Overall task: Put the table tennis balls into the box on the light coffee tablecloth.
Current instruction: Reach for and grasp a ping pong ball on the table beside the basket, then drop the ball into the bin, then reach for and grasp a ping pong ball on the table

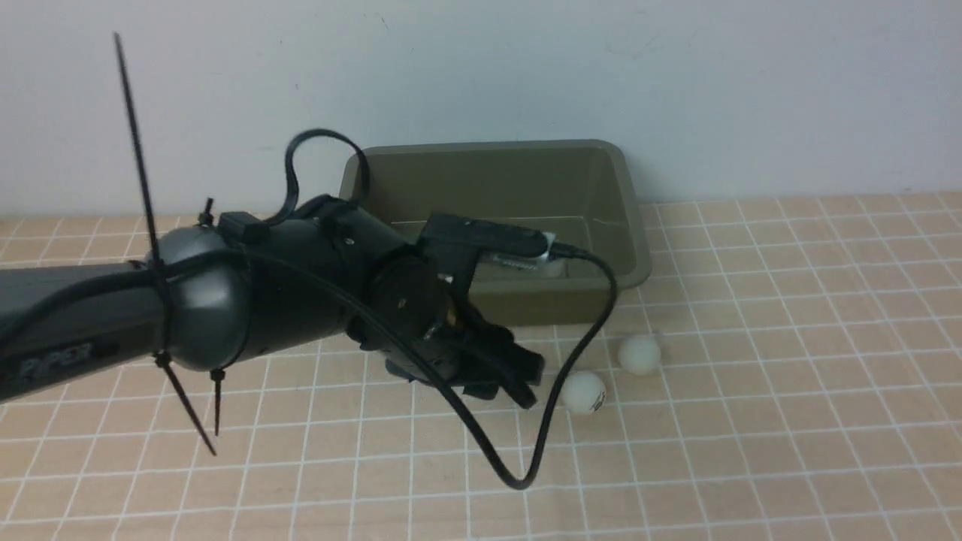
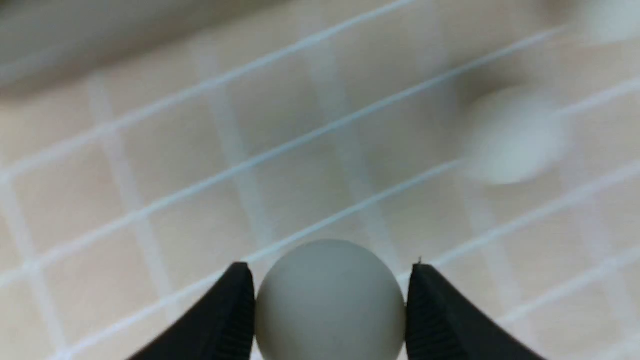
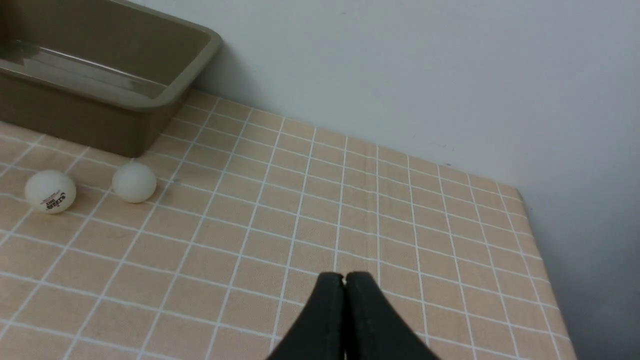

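Note:
In the left wrist view a white table tennis ball (image 2: 330,300) sits between my left gripper's (image 2: 330,265) black fingers, and both pads touch its sides just above the light coffee tablecloth (image 1: 789,376). In the front view that gripper (image 1: 518,383) hangs low in front of the olive-green box (image 1: 488,180), and the held ball is hidden behind it. Two more balls (image 1: 584,392) (image 1: 639,354) lie on the cloth just right of it; the right wrist view also shows them (image 3: 50,191) (image 3: 134,182) near the box (image 3: 165,100). My right gripper (image 3: 344,277) is shut and empty.
A pale wall (image 1: 676,90) rises right behind the box. The left arm's black cable (image 1: 526,451) loops down over the cloth in front of the gripper. The cloth's edge (image 3: 540,260) drops off beyond the right gripper.

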Tool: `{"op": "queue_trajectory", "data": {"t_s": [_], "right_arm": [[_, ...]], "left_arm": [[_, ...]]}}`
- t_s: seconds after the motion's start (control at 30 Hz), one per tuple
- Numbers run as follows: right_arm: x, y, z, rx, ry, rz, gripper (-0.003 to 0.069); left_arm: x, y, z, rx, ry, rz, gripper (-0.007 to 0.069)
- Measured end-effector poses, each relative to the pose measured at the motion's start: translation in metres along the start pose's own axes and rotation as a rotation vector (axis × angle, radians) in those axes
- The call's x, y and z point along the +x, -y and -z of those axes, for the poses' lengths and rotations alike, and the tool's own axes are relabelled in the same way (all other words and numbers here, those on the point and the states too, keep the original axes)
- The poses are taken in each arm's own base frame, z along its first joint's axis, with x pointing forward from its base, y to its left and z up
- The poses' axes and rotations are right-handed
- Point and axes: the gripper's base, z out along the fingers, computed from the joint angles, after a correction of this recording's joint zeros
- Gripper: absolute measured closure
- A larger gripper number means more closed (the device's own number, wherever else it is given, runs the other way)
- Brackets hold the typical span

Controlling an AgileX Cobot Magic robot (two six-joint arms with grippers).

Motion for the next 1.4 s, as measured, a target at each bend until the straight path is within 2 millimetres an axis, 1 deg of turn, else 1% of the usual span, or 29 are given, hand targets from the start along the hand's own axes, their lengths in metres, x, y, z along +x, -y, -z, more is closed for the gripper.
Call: {"op": "queue_trajectory", "data": {"t_s": [0.03,0.07,0.17,0.23,0.27,0.3,0.37,0.43,0.53,0.63,0.67,0.73,0.77,0.87,0.9,0.93,1.0,1.03,1.07,1.1,1.13,1.17,1.27,1.33,1.4], "right_arm": [[0.0,0.0,0.0,0.0,0.0,0.0,0.0677],[0.0,0.0,0.0,0.0,0.0,0.0,0.0677],[0.0,0.0,0.0,0.0,-0.001,0.0,0.0677],[0.0,0.0,0.0,0.0,-0.001,0.0,0.0677],[0.0,0.0,0.0,0.0,-0.001,0.0,0.0677],[0.0,0.0,0.0,0.0,-0.001,0.0,0.0677],[0.0,0.0,0.0,-0.002,-0.001,-0.001,0.0677],[0.0,0.0,0.0,-0.005,0.0,-0.004,0.0677],[0.0,-0.001,0.0,-0.013,0.003,-0.012,0.0677],[0.0,-0.001,0.0,-0.016,0.004,-0.016,0.0677],[0.0,-0.001,0.0,-0.016,0.005,-0.016,0.0677],[-0.001,-0.001,0.0,-0.015,0.008,-0.016,0.0677],[-0.001,-0.001,0.0,-0.015,0.008,-0.016,0.0677],[-0.001,-0.001,0.0,-0.014,0.012,-0.011,0.0677],[-0.001,-0.001,0.0,-0.013,0.014,-0.005,0.0677],[-0.001,-0.001,0.0,-0.013,0.014,0.003,0.0677],[-0.001,-0.001,0.0,-0.016,0.015,0.02,0.0677],[-0.002,-0.002,0.0,-0.021,0.018,0.024,0.0677],[-0.003,-0.003,0.0,-0.032,0.029,0.027,0.0677],[-0.003,-0.004,0.0,-0.043,0.039,0.027,0.0677],[-0.005,-0.006,0.0,-0.066,0.052,0.019,0.0677],[-0.005,-0.007,0.0,-0.071,0.055,0.024,0.0677],[-0.009,-0.014,-0.001,-0.162,0.081,0.027,0.0677],[-0.013,-0.019,-0.008,-0.238,0.063,0.036,0.0677],[-0.017,-0.023,-0.021,-0.316,0.015,0.061,0.0677]], "left_arm": [[-0.008,0.004,0.008,0.035,0.04,-0.049,0.0313],[-0.018,0.005,0.013,0.061,0.079,-0.05,0.0313],[-0.039,-0.01,0.016,0.078,0.136,-0.031,0.0313],[-0.055,-0.024,0.016,0.071,0.165,-0.027,0.0313],[-0.064,-0.039,0.011,0.052,0.174,-0.021,0.0313],[-0.069,-0.045,0.011,0.045,0.183,-0.019,0.0313],[-0.083,-0.065,0.002,0.023,0.192,-0.006,0.0313],[-0.091,-0.083,-0.009,0.0,0.185,-0.006,0.0313],[-0.096,-0.099,-0.022,-0.016,0.168,-0.004,0.0299],[-0.097,-0.105,-0.029,0.001,0.096,0.006,0.0244],[-0.098,-0.104,-0.028,0.01,0.068,0.002,0.0227],[-0.098,-0.101,-0.021,0.032,0.001,-0.006,0.0228],[-0.1,-0.099,-0.016,0.038,-0.01,-0.009,0.0236],[-0.108,-0.091,0.014,0.069,-0.058,-0.031,0.0329],[-0.11,-0.087,0.033,0.082,-0.08,-0.049,0.0384],[-0.112,-0.084,0.047,0.087,-0.084,-0.069,0.0425],[-0.112,-0.078,0.08,0.086,-0.095,-0.116,0.0532],[-0.111,-0.077,0.092,0.079,-0.084,-0.128,0.0564],[-0.109,-0.076,0.105,0.063,-0.078,-0.145,0.0628],[-0.107,-0.076,0.112,0.054,-0.075,-0.15,0.0648],[-0.101,-0.075,0.126,0.038,-0.067,-0.154,0.0675],[-0.1,-0.075,0.128,0.037,-0.067,-0.155,0.0675],[-0.084,-0.071,0.15,0.04,-0.06,-0.146,0.0693],[-0.068,-0.067,0.161,0.066,-0.068,-0.172,0.0693],[-0.049,-0.06,0.173,0.09,-0.069,-0.224,0.0693]]}}
